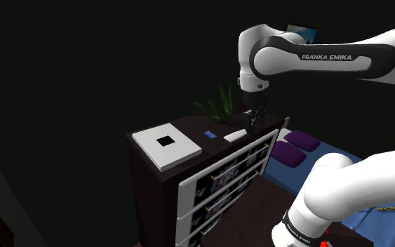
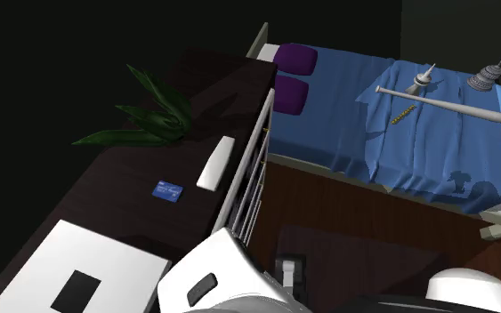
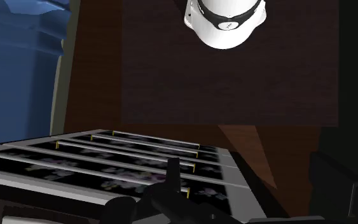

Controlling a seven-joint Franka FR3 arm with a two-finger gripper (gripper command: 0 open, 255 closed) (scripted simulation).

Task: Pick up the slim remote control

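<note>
From where I stand, the slim white remote control (image 1: 235, 135) lies flat on top of the dark brown dresser (image 1: 189, 128), close to its front edge above the white drawer fronts (image 1: 225, 177). A small blue card (image 1: 208, 133) sits just beside it, and a green spiky-leaved plant (image 1: 220, 107) stands behind it. A flat white square slab with a black patch (image 1: 166, 147) is well apart, at the other end of the top. The black two-finger gripper (image 1: 252, 118) hangs above the dresser near the plant, off to the shoulder view's right of the remote and clear of it. Whether it is parted or closed I cannot tell. The wrist view looks down past the drawer fronts to the floor, so the hand does not seem to be aimed at the remote. I'd judge this to be the approach, with nothing grasped yet. The next move calls for sliding over the remote, turning to straddle its narrow width, then lowering close to the dresser top before clamping.
</note>
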